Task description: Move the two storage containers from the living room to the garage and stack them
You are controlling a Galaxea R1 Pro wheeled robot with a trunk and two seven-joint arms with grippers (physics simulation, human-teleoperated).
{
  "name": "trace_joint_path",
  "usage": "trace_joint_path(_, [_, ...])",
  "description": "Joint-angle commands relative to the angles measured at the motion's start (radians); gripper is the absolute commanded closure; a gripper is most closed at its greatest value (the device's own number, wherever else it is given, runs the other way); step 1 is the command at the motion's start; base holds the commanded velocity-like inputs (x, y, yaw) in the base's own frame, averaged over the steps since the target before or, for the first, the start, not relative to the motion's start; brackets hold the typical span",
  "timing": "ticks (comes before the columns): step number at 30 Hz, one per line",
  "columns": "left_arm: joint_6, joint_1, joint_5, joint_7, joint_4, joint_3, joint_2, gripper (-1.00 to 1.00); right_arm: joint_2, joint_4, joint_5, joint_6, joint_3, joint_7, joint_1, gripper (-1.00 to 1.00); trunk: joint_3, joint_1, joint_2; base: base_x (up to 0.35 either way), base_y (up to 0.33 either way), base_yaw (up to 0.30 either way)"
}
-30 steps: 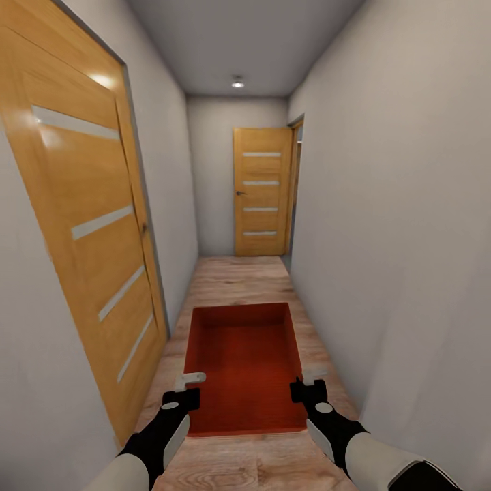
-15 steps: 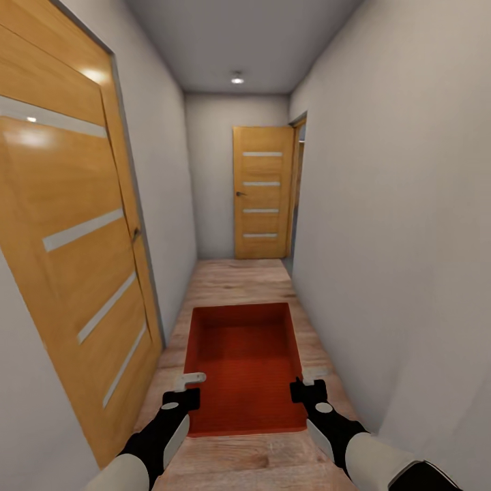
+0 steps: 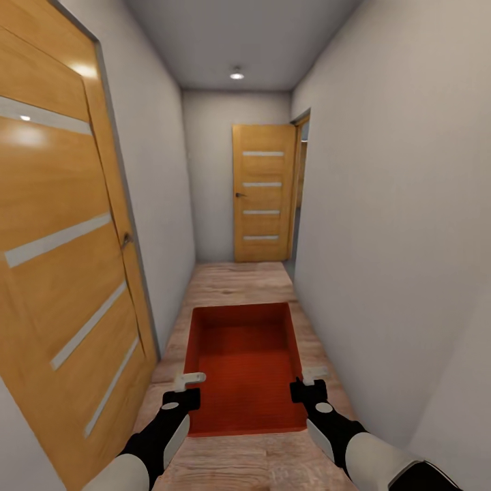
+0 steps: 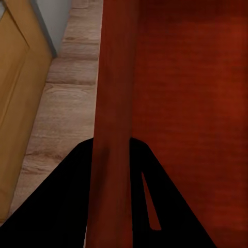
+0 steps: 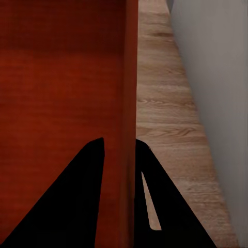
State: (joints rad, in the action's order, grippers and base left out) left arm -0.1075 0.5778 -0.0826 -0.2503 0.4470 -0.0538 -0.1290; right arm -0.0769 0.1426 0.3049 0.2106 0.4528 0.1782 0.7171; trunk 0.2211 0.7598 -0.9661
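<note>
An orange-red storage container (image 3: 245,365) is carried level in front of the robot, above the light wood plank floor (image 3: 239,276) of a narrow corridor. Its left wall is pinched by the left gripper (image 3: 189,383) and its right wall by the right gripper (image 3: 307,380); in the wrist views each pair of jaws is seen narrowed onto the thin wall between them. The passage is tight. A container corner or an elbow could be caught on the wooden door (image 3: 61,273) close at the left or on the plain wall (image 3: 395,239) at the right if the base drifts. With so thin a pinched edge, a knock is judged enough to twist the bin loose.
</note>
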Motion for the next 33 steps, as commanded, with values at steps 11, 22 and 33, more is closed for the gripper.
trace_joint_path(11, [0.007,0.001,0.014,-0.063,0.006,0.022,0.028,1.0,0.0,0.0,0.046,-0.002,-0.043,0.0,0.001,1.0,0.001,0.001,-0.001,0.324,0.0,0.0])
trace_joint_path(22, [0.007,0.0,0.015,-0.063,0.006,0.021,0.028,1.0,0.0,0.0,0.046,-0.001,-0.043,0.0,0.001,1.0,0.001,0.001,-0.001,0.324,0.0,0.0])
trace_joint_path(33, [0.007,0.0,0.014,-0.063,0.006,0.022,0.028,1.0,0.0,0.0,0.046,0.0,-0.043,0.0,0.001,1.0,0.001,0.001,-0.001,0.324,0.0,0.0])
